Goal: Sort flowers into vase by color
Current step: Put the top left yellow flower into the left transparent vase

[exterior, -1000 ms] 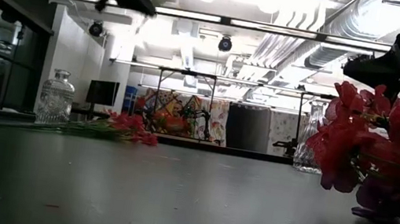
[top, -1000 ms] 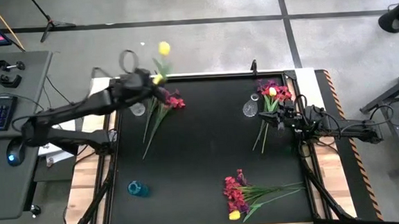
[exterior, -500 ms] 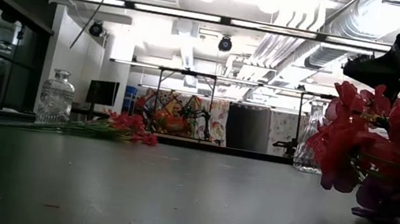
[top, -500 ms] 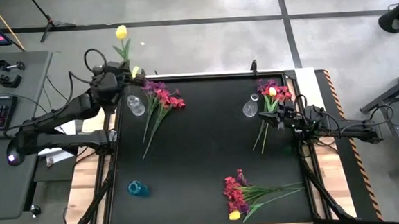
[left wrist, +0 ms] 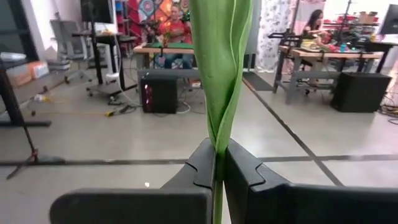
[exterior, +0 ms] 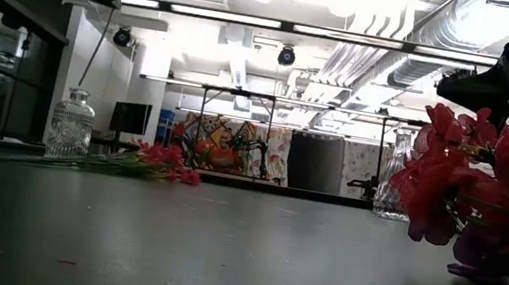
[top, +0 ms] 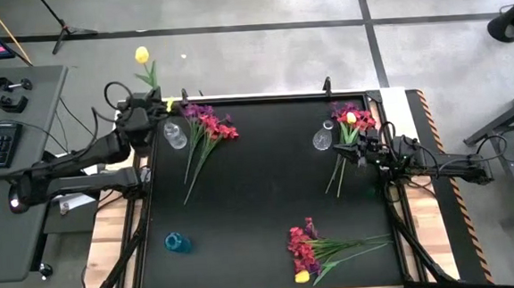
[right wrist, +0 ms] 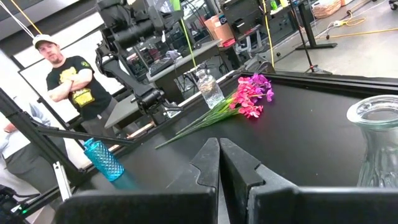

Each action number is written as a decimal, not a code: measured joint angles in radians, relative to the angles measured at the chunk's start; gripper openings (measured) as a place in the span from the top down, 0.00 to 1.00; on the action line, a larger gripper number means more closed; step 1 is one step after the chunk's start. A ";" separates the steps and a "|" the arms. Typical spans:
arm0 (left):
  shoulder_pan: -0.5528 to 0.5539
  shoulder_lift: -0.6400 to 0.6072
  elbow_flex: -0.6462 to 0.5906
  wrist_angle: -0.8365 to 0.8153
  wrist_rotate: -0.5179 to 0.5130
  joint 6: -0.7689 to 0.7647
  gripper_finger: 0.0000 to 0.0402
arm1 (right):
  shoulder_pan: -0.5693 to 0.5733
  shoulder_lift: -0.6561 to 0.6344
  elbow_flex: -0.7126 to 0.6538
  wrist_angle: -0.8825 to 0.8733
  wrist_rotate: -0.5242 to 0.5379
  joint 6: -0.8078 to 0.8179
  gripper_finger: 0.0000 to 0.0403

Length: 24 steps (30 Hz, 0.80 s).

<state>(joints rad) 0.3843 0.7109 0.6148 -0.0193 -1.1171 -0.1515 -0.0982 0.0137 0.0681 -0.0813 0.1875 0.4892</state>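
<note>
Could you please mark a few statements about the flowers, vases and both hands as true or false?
1. The left hand is shut on a yellow flower. True.
2. The blue vase holds flowers. False: it stands empty.
3. The right hand grips a stem. False: it is shut on nothing.
4. A mixed bunch lies on the table. True.
5. The held flower hangs over the table's middle. False: it is at the far left corner.

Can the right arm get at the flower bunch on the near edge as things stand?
Probably yes. The right gripper is shut and empty beside a clear vase, and the mat between it and the bunch has the stems of another bunch on it. It would have to open first.
</note>
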 joint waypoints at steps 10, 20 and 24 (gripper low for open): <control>0.002 -0.051 -0.091 0.040 -0.020 -0.029 1.00 | 0.000 0.000 0.000 -0.001 0.000 0.000 0.99; 0.002 -0.051 -0.154 0.055 -0.019 -0.095 0.99 | 0.000 0.000 0.000 -0.005 0.000 0.000 0.99; 0.002 -0.052 -0.154 0.044 -0.018 -0.107 0.96 | 0.000 0.000 0.000 -0.005 0.000 0.000 0.99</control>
<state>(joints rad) 0.3859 0.6592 0.4606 0.0242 -1.1348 -0.2587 -0.0982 0.0135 0.0677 -0.0864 0.1875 0.4892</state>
